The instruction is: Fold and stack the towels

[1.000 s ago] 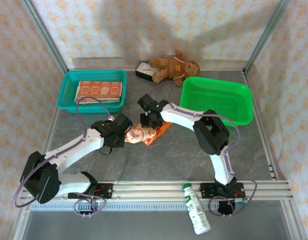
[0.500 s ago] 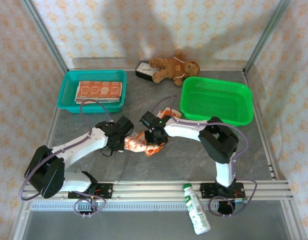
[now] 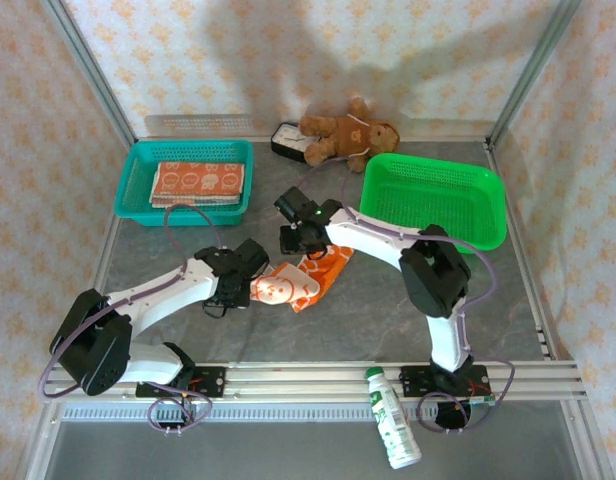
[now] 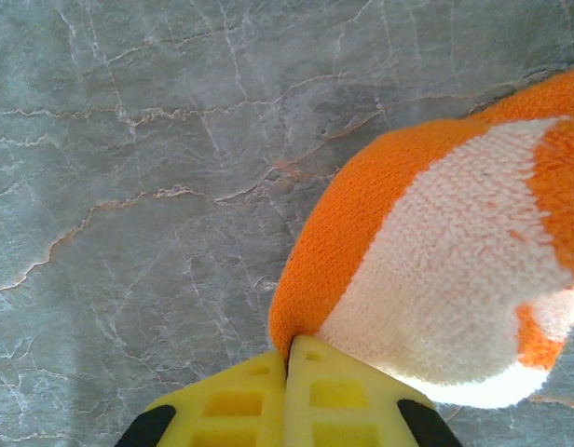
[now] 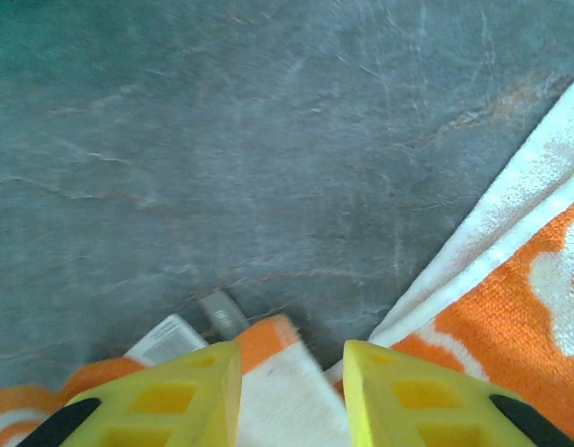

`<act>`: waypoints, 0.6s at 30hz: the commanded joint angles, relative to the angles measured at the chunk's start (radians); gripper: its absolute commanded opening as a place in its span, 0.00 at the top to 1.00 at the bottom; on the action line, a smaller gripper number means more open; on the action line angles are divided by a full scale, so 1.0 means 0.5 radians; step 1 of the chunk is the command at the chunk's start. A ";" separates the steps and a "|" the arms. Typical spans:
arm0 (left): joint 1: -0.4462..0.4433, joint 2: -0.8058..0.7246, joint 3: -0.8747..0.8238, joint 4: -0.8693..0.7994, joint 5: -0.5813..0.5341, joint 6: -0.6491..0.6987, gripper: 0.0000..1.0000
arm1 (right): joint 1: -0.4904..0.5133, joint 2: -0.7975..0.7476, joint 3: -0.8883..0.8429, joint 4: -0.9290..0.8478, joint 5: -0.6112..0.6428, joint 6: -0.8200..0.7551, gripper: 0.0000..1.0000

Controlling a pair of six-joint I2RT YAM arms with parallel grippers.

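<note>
One towel (image 3: 306, 280) not yet folded; rest looks done.
Table (image 3: 388, 310): work at centre.
Teal basket (image 3: 138, 160), far left: folded stack (image 3: 198, 182) inside.
Towel: crumpled at table centre, between arms.
Left tool (image 4: 292, 354): shut tight, pinching towel's corner.
Right tool (image 5: 292, 363): jaws apart, gripping nothing, low over towel's edge.
Remaining, likely: fold, add to stack.

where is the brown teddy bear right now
In the top view the teddy bear lies at the far edge, just behind the green basket and right of the teal basket.
</note>
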State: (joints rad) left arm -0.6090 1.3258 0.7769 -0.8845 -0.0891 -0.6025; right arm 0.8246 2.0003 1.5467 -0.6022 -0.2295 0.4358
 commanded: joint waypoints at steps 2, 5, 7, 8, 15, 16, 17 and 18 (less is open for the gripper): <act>-0.015 -0.041 -0.013 -0.016 -0.037 -0.028 1.00 | 0.008 0.104 -0.021 -0.075 -0.088 -0.035 0.66; -0.014 -0.035 -0.010 -0.016 -0.041 -0.027 1.00 | 0.015 0.124 -0.065 -0.027 -0.156 0.001 0.66; -0.015 -0.028 -0.007 -0.015 -0.044 -0.024 1.00 | 0.023 0.125 -0.101 0.002 -0.177 0.019 0.69; -0.015 -0.024 -0.005 -0.016 -0.045 -0.025 1.00 | 0.026 0.124 -0.116 0.018 -0.194 0.026 0.71; -0.015 -0.033 -0.003 -0.019 -0.046 -0.027 1.00 | 0.047 0.112 -0.184 0.060 -0.245 0.064 0.82; -0.015 -0.035 -0.001 -0.022 -0.046 -0.028 1.00 | 0.047 0.098 -0.193 0.068 -0.252 0.077 0.78; -0.015 -0.038 -0.002 -0.020 -0.047 -0.028 1.00 | 0.047 0.083 -0.205 0.077 -0.254 0.085 0.70; -0.014 -0.038 -0.004 -0.020 -0.047 -0.031 1.00 | 0.049 0.063 -0.216 0.087 -0.258 0.088 0.60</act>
State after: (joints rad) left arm -0.6090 1.3243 0.7769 -0.8845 -0.0891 -0.6025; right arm 0.8406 2.0609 1.4666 -0.5591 -0.3565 0.4618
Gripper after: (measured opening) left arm 0.047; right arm 0.375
